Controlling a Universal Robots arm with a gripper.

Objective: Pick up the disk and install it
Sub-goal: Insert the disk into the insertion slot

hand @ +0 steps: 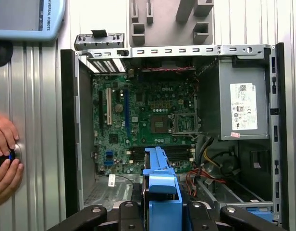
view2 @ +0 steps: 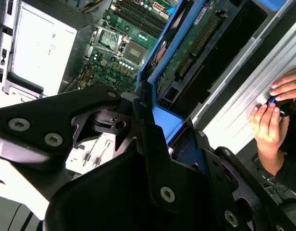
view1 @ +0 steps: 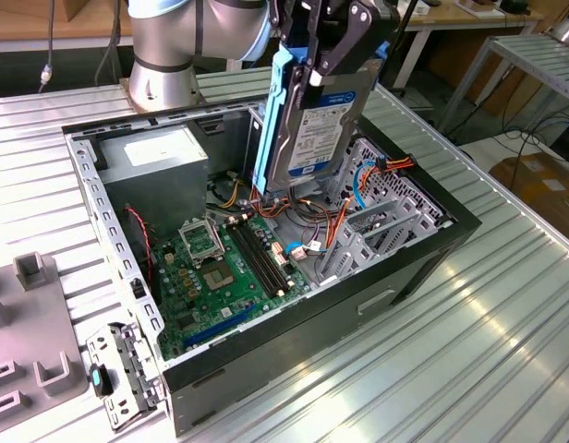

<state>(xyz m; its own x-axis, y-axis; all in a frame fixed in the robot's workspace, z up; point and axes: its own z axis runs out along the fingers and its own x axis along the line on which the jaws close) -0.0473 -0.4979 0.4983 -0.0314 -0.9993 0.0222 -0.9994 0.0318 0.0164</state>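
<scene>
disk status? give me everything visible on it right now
The disk is a flat dark-grey metal drive with a white label on its face. In the second wrist view a green circuit board shows on its back. Bright blue plastic rails run along its sides. It stands on end, tilted, clamped near its top by the gripper above the open computer case. Its lower end hangs near the orange cables beside the motherboard; I can't tell whether it touches them.
</scene>
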